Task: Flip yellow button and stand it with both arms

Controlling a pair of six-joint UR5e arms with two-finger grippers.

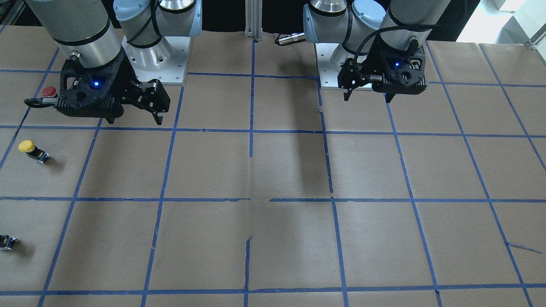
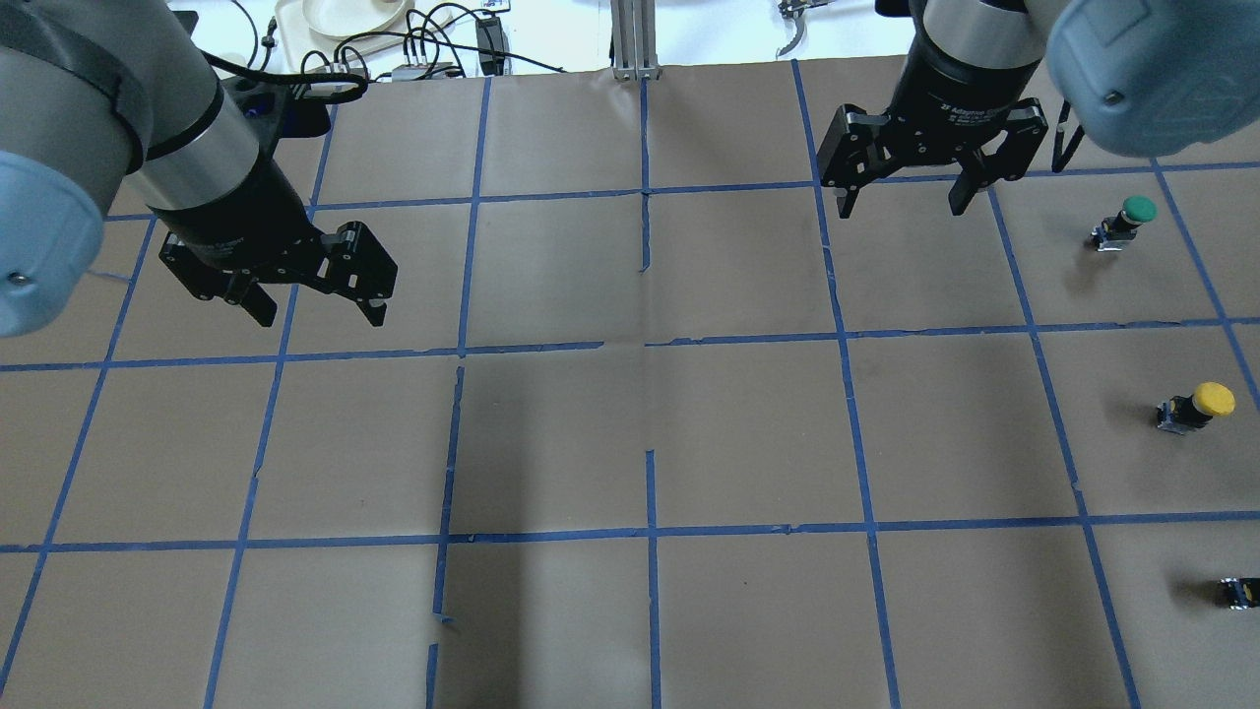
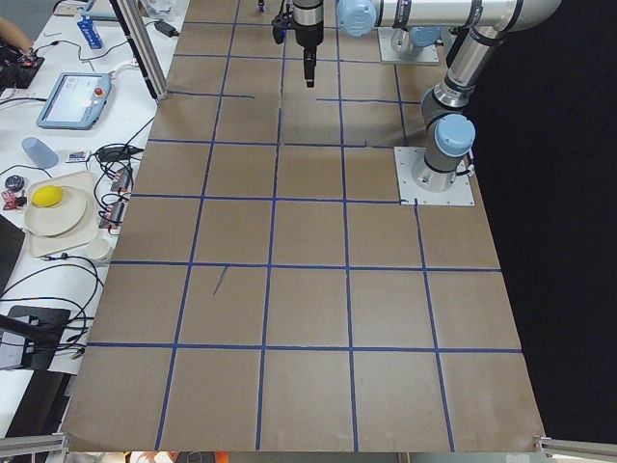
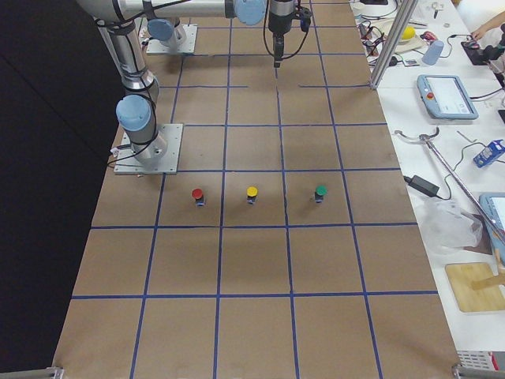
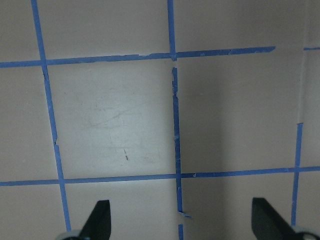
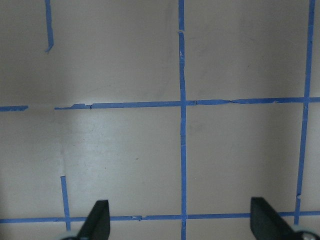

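A: Where is the yellow button sitting?
B: On the robot's right side. Going outward from the robot: red button (image 4: pixel 197 194), then yellow button (image 2: pixel 1196 404), then green button (image 2: pixel 1128 219), all in one row on the bench (image 2: pixel 748 433). Yellow is sitting well apart from both claws.
A: Claws?
B: Left claw (image 2: pixel 317 313) and right claw (image 2: pixel 901 207) are both hanging released and empty. Wrist cams are showing only bare bench between the fingertips (image 5: pixel 100 220).
A: What am I worrying about?
B: The part is far smaller than a claw, so an off-centre pinch is likely sending it skidding or rolling on the round cap. The arm-to-arm flip is adding a second slip point. Red is sitting near, so I'm also expecting a possible knock.
A: Views?
B: Right-end cam is giving all three caps. Front cam is hiding part of red behind the right claw and missing the green cap – overhead is showing it. Lying or upright, I can't tell: overhead is reading tilted, right-end cap-over-body.
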